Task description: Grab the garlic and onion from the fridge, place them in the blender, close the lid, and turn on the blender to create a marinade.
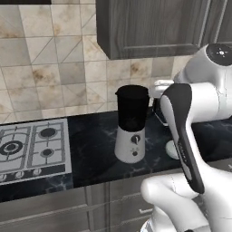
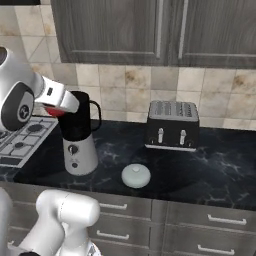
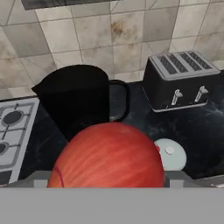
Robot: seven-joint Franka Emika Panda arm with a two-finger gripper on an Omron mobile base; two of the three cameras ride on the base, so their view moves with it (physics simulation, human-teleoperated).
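Observation:
A large red onion sits close up at the bottom of the hand view, and my gripper is shut on it. A red edge of the onion shows at the hand's end, level with the jug's rim and on its left. The blender stands on the dark counter, its black jug uncovered. The pale domed lid lies on the counter to the right of the blender's base. The onion sits between my fingertips. The garlic and the fridge are out of view.
A black two-lever toaster stands at the back right of the counter. A gas hob lies to the left of the blender. Dark wall cabinets hang over the counter, and drawers run below its front edge.

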